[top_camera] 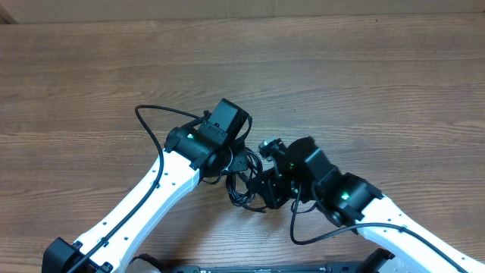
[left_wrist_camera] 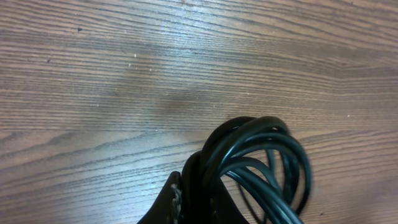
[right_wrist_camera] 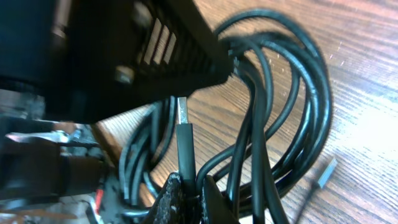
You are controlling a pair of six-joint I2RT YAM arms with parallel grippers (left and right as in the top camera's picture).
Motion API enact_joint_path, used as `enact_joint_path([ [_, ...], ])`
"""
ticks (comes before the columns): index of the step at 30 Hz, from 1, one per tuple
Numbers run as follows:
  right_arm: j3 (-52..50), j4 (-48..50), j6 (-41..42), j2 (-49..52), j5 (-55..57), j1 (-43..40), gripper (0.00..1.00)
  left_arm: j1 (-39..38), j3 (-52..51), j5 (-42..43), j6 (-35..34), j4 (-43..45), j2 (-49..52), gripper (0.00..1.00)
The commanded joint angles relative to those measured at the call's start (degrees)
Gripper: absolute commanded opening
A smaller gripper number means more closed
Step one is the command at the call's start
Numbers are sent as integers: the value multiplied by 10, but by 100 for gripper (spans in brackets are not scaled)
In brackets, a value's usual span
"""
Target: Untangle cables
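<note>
Left wrist: glossy looped cables [left_wrist_camera: 268,133], woodgrain table [left_wrist_camera: 124,74]

Brown wooden table [top_camera: 364,68], fine grain, white specks

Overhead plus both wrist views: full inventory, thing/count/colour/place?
table: one, brown wood grain, under everything.
cables: thin cords in one tangled coil, strand count unclear, black, between the two grippers near the table's front.
plug: one, black with silver tip, upright in the right gripper.
loose plug tip: one, grey, blurred, beside the coil in the right wrist view.
left arm, right arm: two, white with black wrists, coming in from the front corners.
arm cables: thicker, black, looping off each arm.
left gripper: shut on the cables.
right gripper: shut on the plug.
</note>
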Motion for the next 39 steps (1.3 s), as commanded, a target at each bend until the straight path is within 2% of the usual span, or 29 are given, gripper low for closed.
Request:
enact_joint_path([
  [1, 8, 9, 35, -59, -118, -28, 4, 0, 8, -42, -39, 12, -3, 4],
  [4, 8, -12, 75, -71, -65, -65, 4, 0, 8, -60, -57, -3, -3, 4],
  [9, 8, -66, 152, -72, 61, -102, 4, 0, 8, -113, -203, -40, -3, 4],
  [12, 8, -88, 236, -71, 138, -104, 4, 0, 8, -107, -278, -37, -3, 4],
  [15, 7, -95, 306, -66, 176, -104, 4, 0, 8, -86, -323, -27, -3, 4],
  [17, 7, -95, 334, -57, 185, -104, 4, 0, 8, -68, -302, -5, -3, 4],
  [21, 7, -95, 367, -27, 187, -104, 4, 0, 8, -36, -198, 42, -3, 5],
  [25, 7, -95, 380, 12, 180, -104, 6, 0, 8, -22, -120, 45, -3, 4],
  [26, 7, -95, 380, 21, 176, -104, 10, 0, 8, -22, -101, 45, -3, 4],
  [28, 7, -95, 379, 34, 174, -104, 32, 1, 8, -22, -71, 41, -5, 4],
  [31, 7, -95, 379, 46, 174, -104, 38, 12, 9, -22, -47, 30, -13, 4],
  [33, 7, -95, 379, 47, 174, -104, 49, 19, 9, -22, -47, 22, -19, 4],
  [35, 7, -95, 379, 47, 174, -104, 74, 27, 9, -22, -47, 14, -22, 4],
  [37, 7, -95, 379, 47, 174, -104, 84, 27, 9, -22, -46, 10, -22, 4],
  [39, 7, -95, 379, 47, 174, -104, 100, 27, 9, -22, -44, 4, -22, 4],
])
